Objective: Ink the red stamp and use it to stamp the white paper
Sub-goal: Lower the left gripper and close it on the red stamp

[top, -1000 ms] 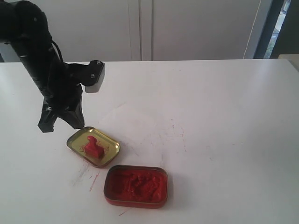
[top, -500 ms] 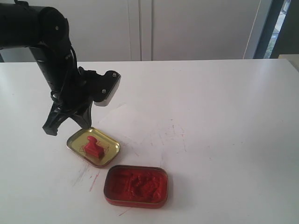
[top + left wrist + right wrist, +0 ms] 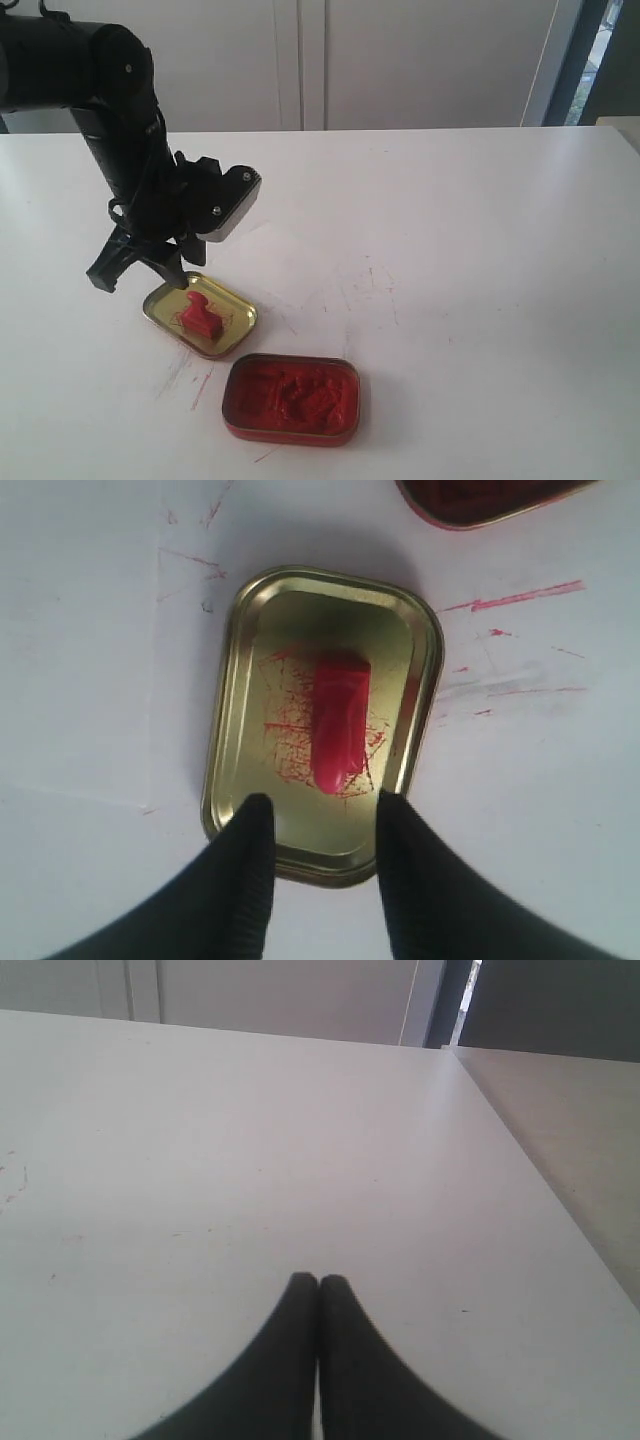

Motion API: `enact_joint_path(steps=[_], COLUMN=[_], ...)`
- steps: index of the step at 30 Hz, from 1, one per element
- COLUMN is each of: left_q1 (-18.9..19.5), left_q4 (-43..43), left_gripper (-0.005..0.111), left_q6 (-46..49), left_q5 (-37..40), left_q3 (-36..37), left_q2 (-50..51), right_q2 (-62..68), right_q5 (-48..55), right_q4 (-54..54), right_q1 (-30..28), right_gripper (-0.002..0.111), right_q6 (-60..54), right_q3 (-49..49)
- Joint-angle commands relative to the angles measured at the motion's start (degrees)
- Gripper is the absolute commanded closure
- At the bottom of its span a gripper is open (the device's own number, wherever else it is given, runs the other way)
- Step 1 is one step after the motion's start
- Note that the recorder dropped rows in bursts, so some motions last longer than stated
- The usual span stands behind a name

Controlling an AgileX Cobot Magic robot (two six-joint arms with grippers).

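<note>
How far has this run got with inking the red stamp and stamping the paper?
Done: nothing visible yet; the red stamp stands ungripped in the gold lid. In hand: the left tool is open just over the lid, lined up with the stamp. Left: grasp it, press it into the open ink tin, then stamp the paper, which I cannot make out against the white table.

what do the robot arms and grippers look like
The left arm is glossy black with rounded tubular links and a black wrist block with a pale grey face and small screws. Left gripper and right gripper have smooth black jaws tapering to rounded tips.
</note>
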Motion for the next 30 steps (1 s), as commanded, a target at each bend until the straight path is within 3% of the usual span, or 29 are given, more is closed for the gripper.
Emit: enact_joint_path(steps=[1,30], left_q1=[-0.2,-0.2], left_q4=[-0.3,-3.6], left_gripper=[0.066,0.066], left_q6=[0.3,0.0], left_q5=[1.1,-2.2], left_q3=[-0.3,-0.2], left_q2=[2.0,7.7], right_q2=[-0.4,-0.4], right_q5=[-0.3,-0.3], right_q4=[-0.5,-0.5], right_q1=[0.1,0.1], right_gripper=[0.108,0.108], right_q6=[-0.1,-0.1], right_q3=[0.2,0.2])
